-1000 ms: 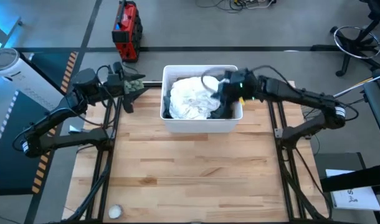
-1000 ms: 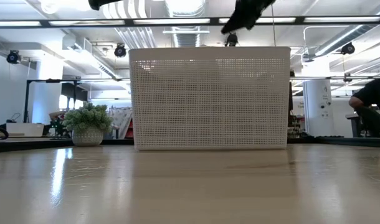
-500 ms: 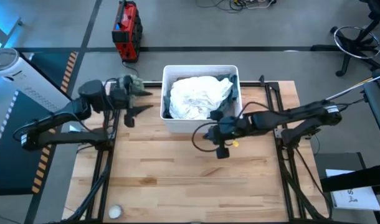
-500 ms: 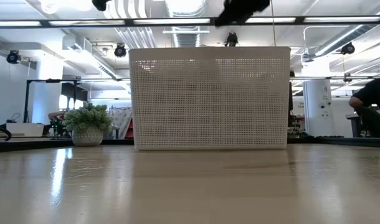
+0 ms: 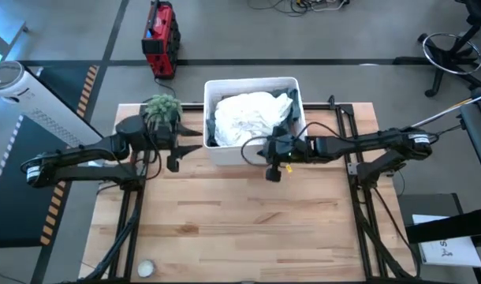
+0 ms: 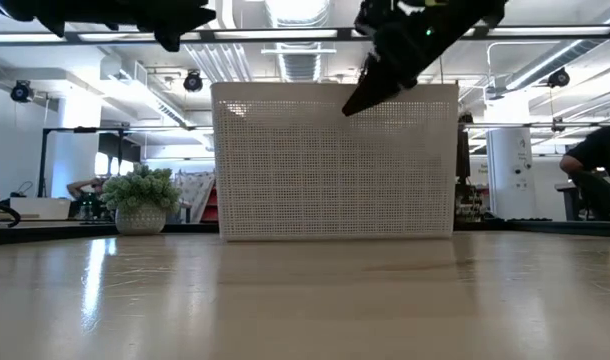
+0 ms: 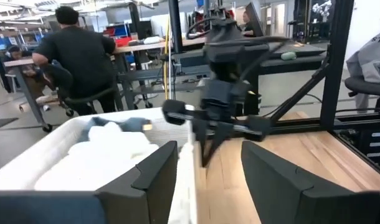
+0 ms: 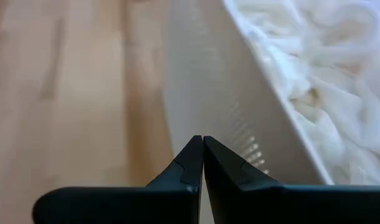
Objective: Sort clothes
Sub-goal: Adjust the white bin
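The clothes lie heaped in the white plastic bin (image 5: 252, 80). A white lacy piece (image 5: 248, 118) is on top and a dark grey piece (image 5: 292, 118) lies at the bin's right wall; the other garments are hidden. My right gripper (image 8: 202, 146) is shut. It slants down at the bin's near wall (image 8: 209, 93), just below the rim, and points toward the table's left; it also shows in the high view (image 5: 252, 148). My left gripper (image 7: 209, 149) is open and empty, just left of the bin's near left corner (image 7: 185, 155), and points right; it also shows in the high view (image 5: 192, 140). My right gripper's shut fingertips (image 8: 196, 149) stand right at the outer face of the bin's near wall, under the rim. The fingers slant down and to the left in front of the wall. I cannot tell whether they touch it.
A small green plant (image 5: 162, 106) in a pot stands at the table's far left, behind my left arm. The bin stands at the middle of the far edge. Bare wood (image 5: 240, 221) spreads over the near half. A small white object (image 5: 146, 268) lies at the near left corner.
My right gripper has come out of the bin's right side, swung toward the near edge and left over the table, then gone back to the bin's near wall. My left gripper has moved right and nearer, up to the bin's left corner. The bin has slid slightly toward the far edge.
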